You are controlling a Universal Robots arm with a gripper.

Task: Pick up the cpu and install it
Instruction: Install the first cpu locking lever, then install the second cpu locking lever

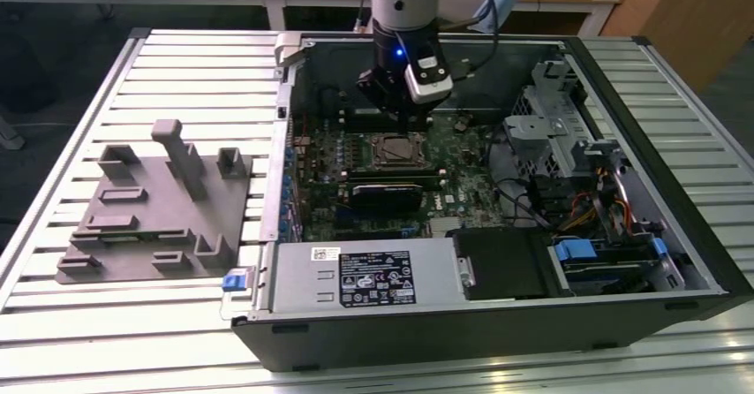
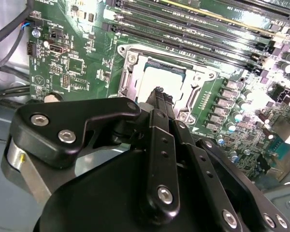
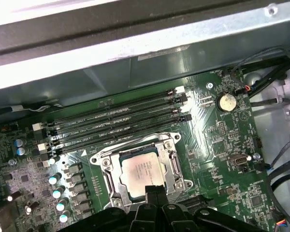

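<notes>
The cpu (image 3: 141, 171), a small square chip with a pale silver top, lies flat inside the metal-framed socket (image 3: 170, 164) on the green motherboard (image 3: 222, 140). In the second wrist view its top (image 2: 157, 77) shows just past the black fingertips (image 2: 159, 96). My gripper (image 3: 152, 191) hovers at the chip's near edge, shut, with its fingers pressed together and nothing between them. In the exterior view the gripper (image 1: 407, 125) hangs inside the open computer case, directly above the socket (image 1: 396, 150).
Memory slots (image 3: 121, 123) run beside the socket. A black rectangular block (image 1: 383, 195) sits in front of it, with a power supply (image 1: 359, 275) nearer the case front. Drive cages and cables (image 1: 566, 147) fill the exterior view's right. A grey fixture (image 1: 154, 208) lies outside the case.
</notes>
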